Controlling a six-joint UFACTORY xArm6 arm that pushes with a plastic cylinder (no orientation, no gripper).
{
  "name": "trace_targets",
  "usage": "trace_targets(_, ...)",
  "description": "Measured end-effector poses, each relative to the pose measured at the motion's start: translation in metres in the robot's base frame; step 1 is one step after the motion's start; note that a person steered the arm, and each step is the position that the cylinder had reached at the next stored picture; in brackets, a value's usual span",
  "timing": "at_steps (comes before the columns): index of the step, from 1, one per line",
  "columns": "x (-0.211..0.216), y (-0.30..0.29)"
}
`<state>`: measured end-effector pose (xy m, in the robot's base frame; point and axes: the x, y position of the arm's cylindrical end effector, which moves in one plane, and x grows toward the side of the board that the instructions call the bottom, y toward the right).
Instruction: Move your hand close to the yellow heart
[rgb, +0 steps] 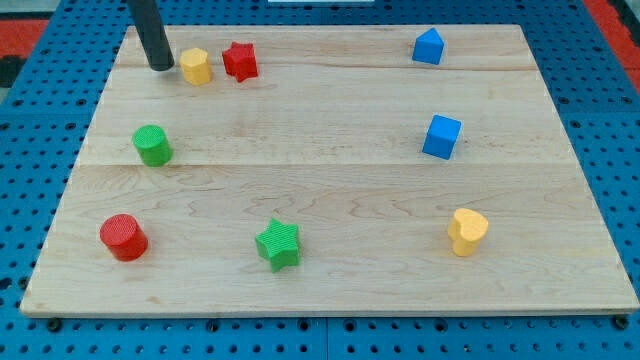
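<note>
The yellow heart (467, 231) lies near the view's lower right on the wooden board (330, 190). My tip (160, 67) rests on the board at the view's upper left, far from the heart. It stands just left of a yellow pentagon-like block (195, 66), with a small gap between them. A red star (239, 61) sits right of that yellow block.
A green cylinder (152, 145) is at the left, a red cylinder (123, 237) at the lower left, and a green star (278, 244) at the bottom middle. A blue cube (441, 137) is at the right and another blue block (428, 47) at the top right.
</note>
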<state>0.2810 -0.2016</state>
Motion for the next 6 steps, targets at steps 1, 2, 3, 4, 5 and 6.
trace_targets(1,0.011,0.041)
trace_targets(2,0.021,0.059)
trace_targets(3,0.071,0.133)
trace_targets(4,0.130,0.234)
trace_targets(5,0.200,0.340)
trace_targets(6,0.258,0.398)
